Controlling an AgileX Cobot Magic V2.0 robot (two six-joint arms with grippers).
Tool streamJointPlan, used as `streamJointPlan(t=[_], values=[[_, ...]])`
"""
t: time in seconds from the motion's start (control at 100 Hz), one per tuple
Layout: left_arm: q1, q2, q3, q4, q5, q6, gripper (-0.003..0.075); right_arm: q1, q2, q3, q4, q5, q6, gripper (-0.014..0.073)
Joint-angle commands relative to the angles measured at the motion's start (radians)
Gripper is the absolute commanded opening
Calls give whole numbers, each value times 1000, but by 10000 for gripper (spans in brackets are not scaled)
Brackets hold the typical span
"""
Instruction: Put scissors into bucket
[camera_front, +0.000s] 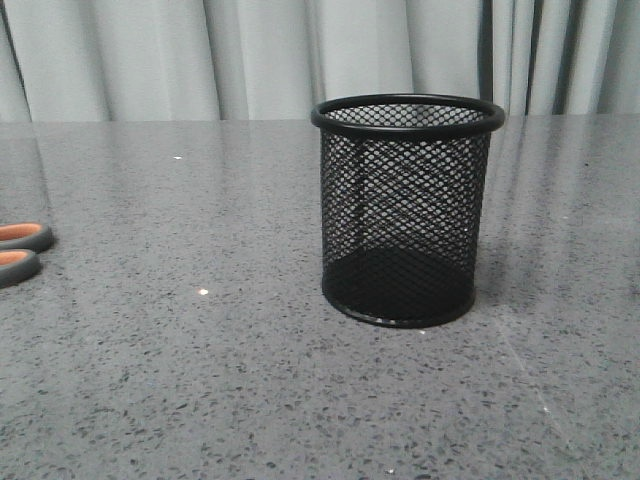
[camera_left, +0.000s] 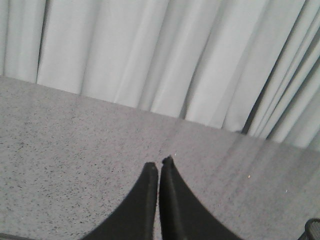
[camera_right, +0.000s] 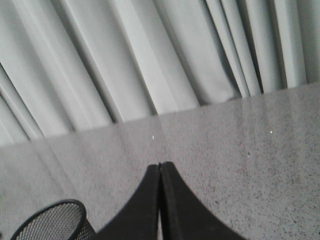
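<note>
The bucket (camera_front: 407, 210) stands upright on the grey speckled table (camera_front: 200, 380), slightly right of centre in the front view, and nothing shows through its mesh wall. The scissors (camera_front: 20, 252) lie flat on the table at the far left edge of that view, well apart from the bucket; only the two loop handles with their orange lining are in frame, and the blades are cut off by the edge. Neither arm appears in the front view. In the left wrist view, the left hand (camera_left: 160, 167) hangs above bare table with its two black fingers pressed together and nothing between them. In the right wrist view, the right hand (camera_right: 160, 167) is likewise closed on nothing, fingers meeting at the tips, and the rim of the bucket (camera_right: 50, 222) shows near it. A pale pleated curtain (camera_front: 250, 55) hangs behind the table.
</note>
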Motion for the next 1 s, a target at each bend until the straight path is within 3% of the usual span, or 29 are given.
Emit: streamJointPlan(t=[0.0,0.2,0.41,0.51,0.56,0.67,0.75,0.82,0.9,0.99], values=[[2,146,-173,50,96,41,-20,-6,141,-152,-50,56,-7,-52],[2,381,-426,89,379,176,-19,-6,447,-430,-93,343,-18,-52],[2,533,-522,116,568,282,-18,-6,625,-584,-96,500,-109,-50],[2,580,-536,116,615,333,-14,-6,653,-604,-94,523,-124,10],[2,593,-540,114,638,355,1,-6,663,-606,-94,528,-124,90],[2,622,-542,106,662,384,99,-6,670,-606,-94,533,-124,305],[2,633,-542,96,667,403,225,-6,670,-606,-94,533,-128,429],[2,642,-542,84,674,414,356,-6,670,-606,-94,533,-142,437],[2,653,-542,75,681,434,451,-6,670,-606,-94,533,-142,436],[2,668,-543,71,700,466,459,-6,670,-606,-94,533,-142,436]])
